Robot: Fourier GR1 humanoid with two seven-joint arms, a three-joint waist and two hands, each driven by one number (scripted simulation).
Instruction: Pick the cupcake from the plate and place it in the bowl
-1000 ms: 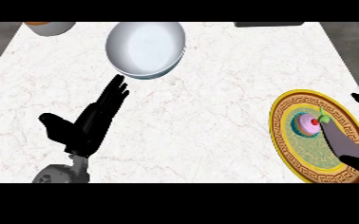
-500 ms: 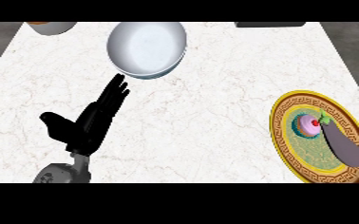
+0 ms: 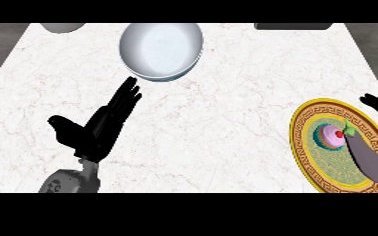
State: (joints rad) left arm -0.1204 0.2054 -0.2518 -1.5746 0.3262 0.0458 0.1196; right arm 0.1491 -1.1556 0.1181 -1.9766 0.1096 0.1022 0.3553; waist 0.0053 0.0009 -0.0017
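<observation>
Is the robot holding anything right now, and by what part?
Nothing. The left hand is open over bare counter; the cupcake sits untouched on the plate.

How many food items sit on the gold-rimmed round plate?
2: a pink-frosted cupcake near the centre of the gold-rimmed round plate, and a dark purple eggplant beside it, running off the view's right edge.

Purple eggplant (image 3: 363, 152), white marble counter (image 3: 236, 105)

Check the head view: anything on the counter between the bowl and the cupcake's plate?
Nothing. Head view shows bare marble counter between the white bowl and the gold-rimmed plate holding the cupcake and an eggplant.
</observation>
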